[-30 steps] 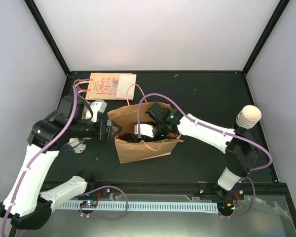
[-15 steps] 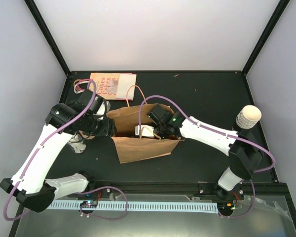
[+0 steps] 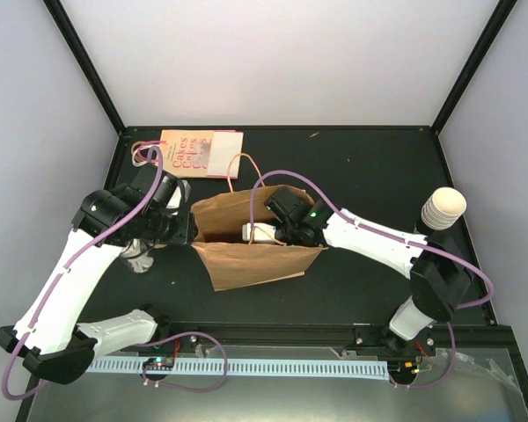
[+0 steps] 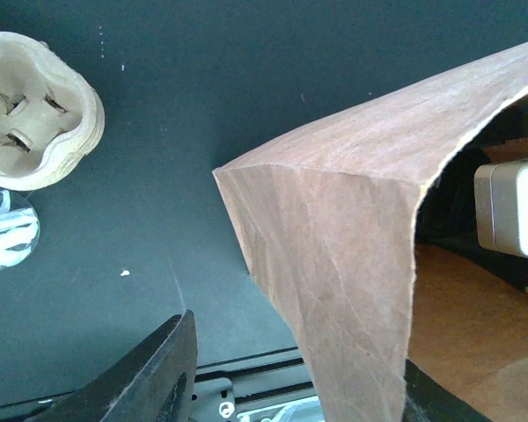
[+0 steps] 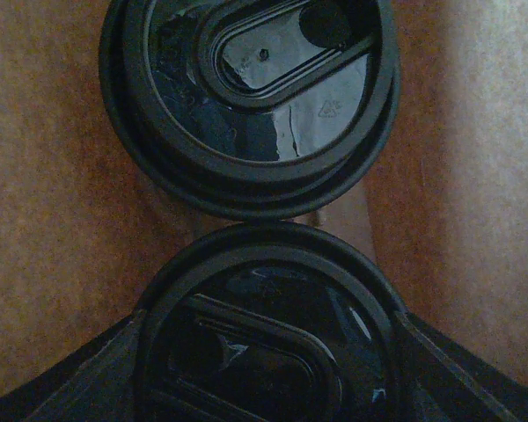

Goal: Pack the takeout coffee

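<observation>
Jaws of the left gripper (image 3: pixel 183 230) are narrowing astride the left rim of the brown paper bag (image 3: pixel 246 264), with one finger (image 4: pixel 154 378) not yet touching the paper. A second ago they stood wide and clear of the bag. Judgement: the bag is being steadied for the drop. Jaws of the right gripper (image 5: pixel 268 330) pinch the takeout coffee (image 5: pixel 264 369), a small paper cup under a round black plastic lid. It sits deep inside the bag, just beside a second black-lidded cup (image 5: pixel 246 97). Whether it rests on the bag floor cannot be told. Release not yet made.
</observation>
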`<state>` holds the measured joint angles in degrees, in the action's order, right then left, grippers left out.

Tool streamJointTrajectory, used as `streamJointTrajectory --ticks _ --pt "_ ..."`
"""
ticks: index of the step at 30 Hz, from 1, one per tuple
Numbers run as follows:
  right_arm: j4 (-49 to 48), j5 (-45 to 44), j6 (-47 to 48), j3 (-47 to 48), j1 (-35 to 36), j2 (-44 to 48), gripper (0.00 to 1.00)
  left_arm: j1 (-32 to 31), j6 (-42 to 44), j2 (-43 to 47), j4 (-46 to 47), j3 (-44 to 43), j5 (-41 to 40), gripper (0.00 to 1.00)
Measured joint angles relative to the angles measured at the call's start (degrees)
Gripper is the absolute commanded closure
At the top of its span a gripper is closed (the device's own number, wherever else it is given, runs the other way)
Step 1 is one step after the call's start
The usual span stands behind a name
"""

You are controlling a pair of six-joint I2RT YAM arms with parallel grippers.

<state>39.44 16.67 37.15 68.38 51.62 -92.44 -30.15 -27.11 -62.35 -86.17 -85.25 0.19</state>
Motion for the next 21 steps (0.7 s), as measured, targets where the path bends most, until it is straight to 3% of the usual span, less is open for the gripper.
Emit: streamJointTrajectory --ticks 14,15,18,21 --pt "4.13 -2.08 -0.33 3.21 0.66 -0.70 0.50 0.00 0.57 -1.42 -0.02 0.33 0.20 0.57" --pt "5.03 -2.60 -0.28 3.74 0.72 -0.90 0.45 0.00 0.59 -1.66 -0.02 0.33 0.26 0.57" --pt "7.37 -3.87 -0.17 5.05 0.87 -1.36 0.02 0.00 0.81 -2.34 -0.13 0.33 0.31 0.58" --pt "10.01 -5.86 -0.15 5.64 0.85 -1.36 0.00 0.00 0.96 -2.73 -0.17 0.33 0.68 0.59"
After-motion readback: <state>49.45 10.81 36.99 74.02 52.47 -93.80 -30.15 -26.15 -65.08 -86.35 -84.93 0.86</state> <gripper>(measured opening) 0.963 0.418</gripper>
